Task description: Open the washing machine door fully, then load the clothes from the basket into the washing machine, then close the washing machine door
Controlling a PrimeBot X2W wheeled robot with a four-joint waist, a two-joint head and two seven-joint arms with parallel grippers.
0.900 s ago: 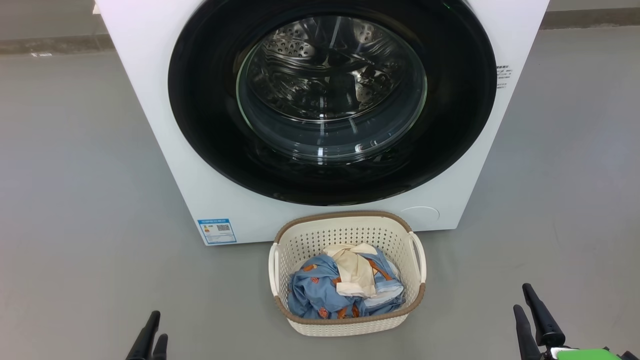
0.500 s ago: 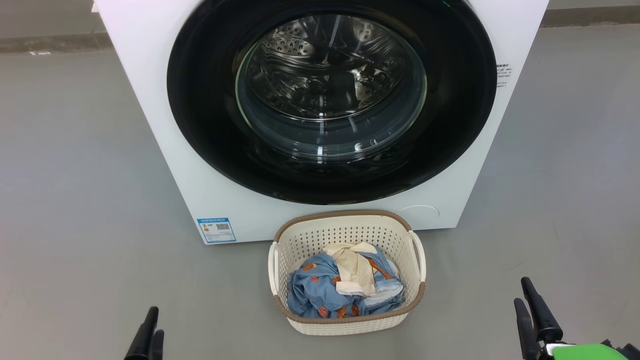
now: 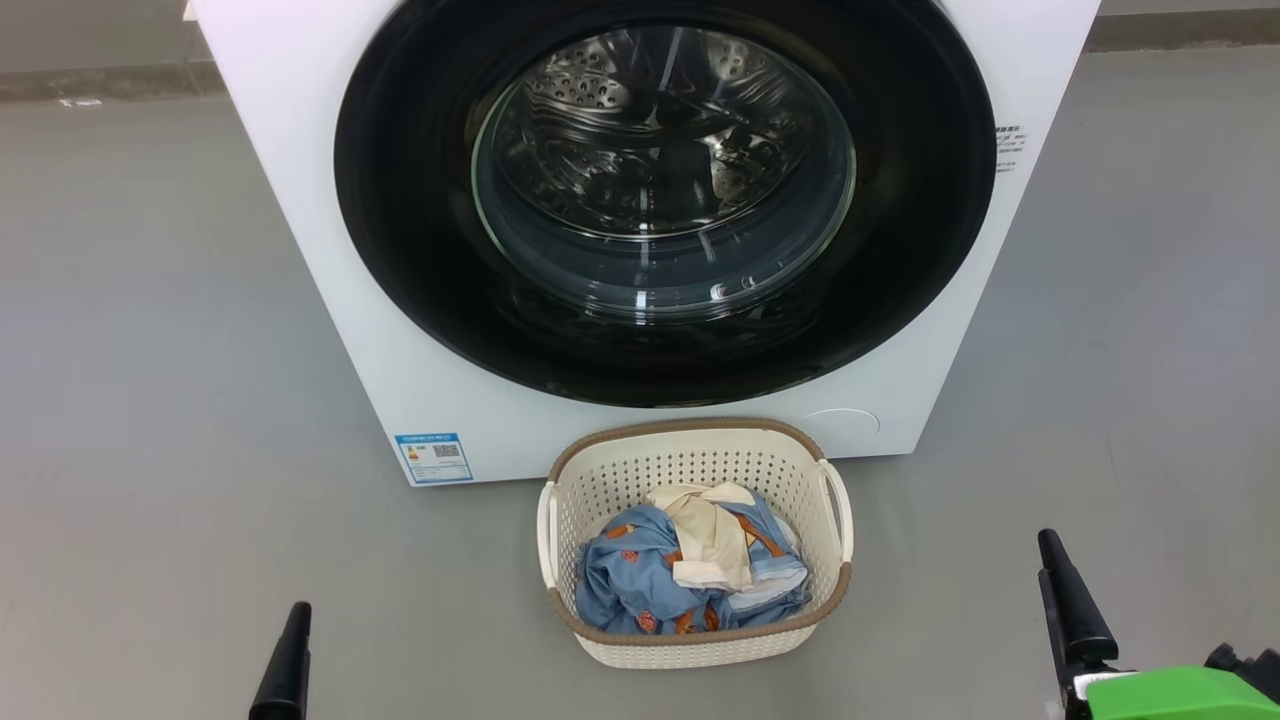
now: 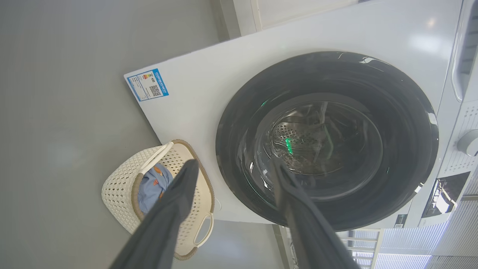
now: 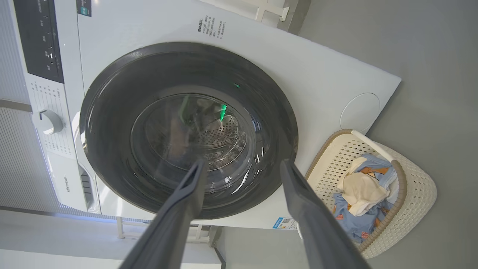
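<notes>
- Washing machine: white body with a black control panel, and there's a small blue label with a dark printed code.
- Door: glossy black ring, clear glass in the middle, and a silver drum dotted with holes shining through.
- Basket: cream-white, a grid of tiny holes, brown woven-look rim.
- Clothes: light blue with orange-brown prints, plus a plain cream-beige cloth.
- Floor: flat grey, no pattern.
- Left gripper and right gripper: dark grey fingers, with a bright green cover by the right one.
</notes>
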